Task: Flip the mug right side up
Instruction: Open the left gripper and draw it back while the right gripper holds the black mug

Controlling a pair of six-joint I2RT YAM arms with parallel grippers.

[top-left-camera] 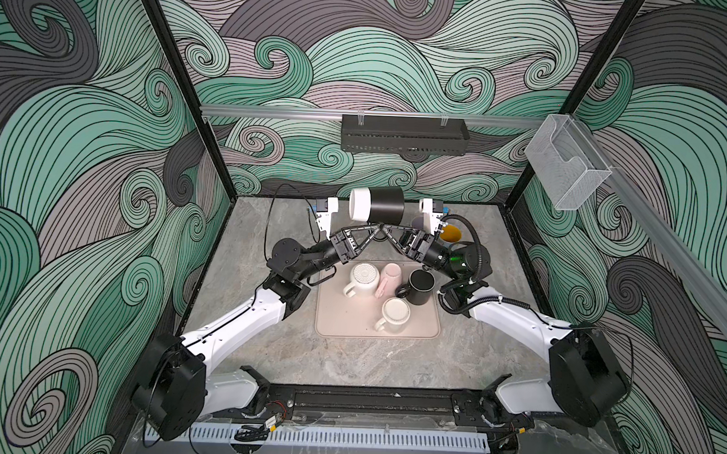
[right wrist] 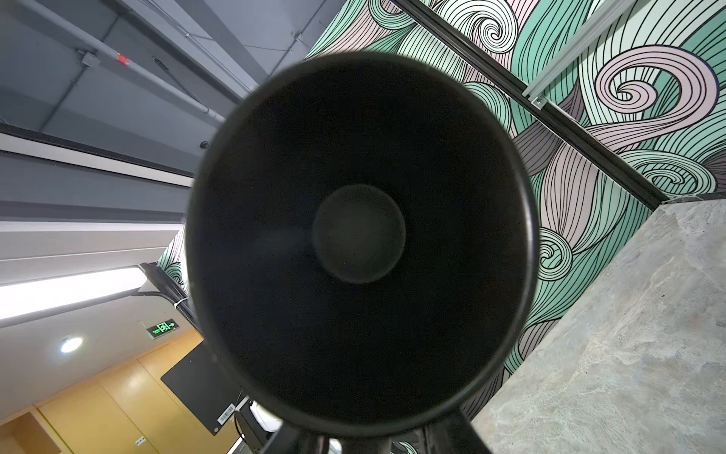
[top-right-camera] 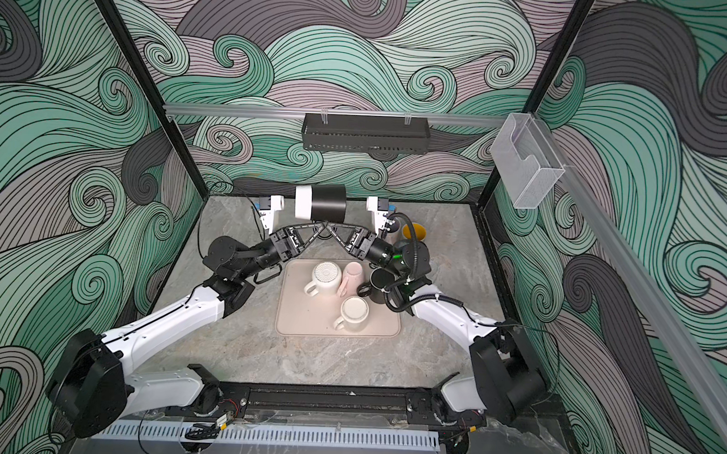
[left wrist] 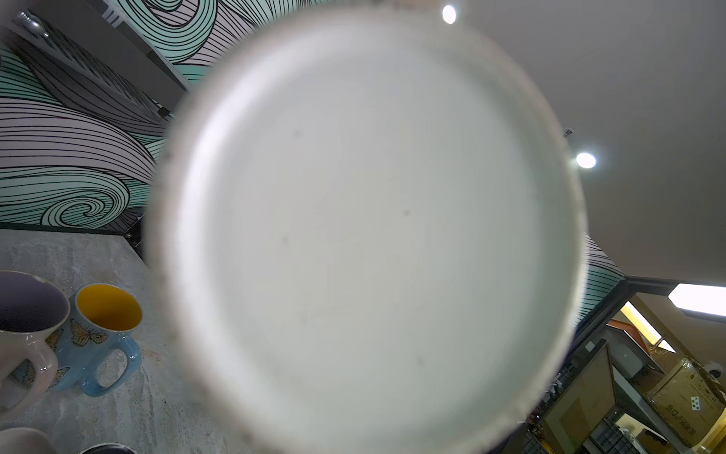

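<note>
The mug (left wrist: 365, 236) is filling the left wrist view with its white base, blurred by closeness. In the right wrist view the same mug (right wrist: 359, 236) is showing its black inside. In both top views it is lying on its side in the air over the back of the table (top-left-camera: 266, 349), clear of the surface, with its base pointing left and its mouth right. The left gripper (top-left-camera: 375, 228) is pinching shut beneath it, on a part the body is hiding, and is carrying the mug. The right gripper (top-left-camera: 389, 230) is meeting it tip to tip there; whether its jaws are gripping cannot be told. Four more cups (top-left-camera: 364, 278) are sitting on the mat (top-left-camera: 425, 328), nearer the arms' bases. A blue mug (left wrist: 98, 342) is standing upright at the back right.
</note>
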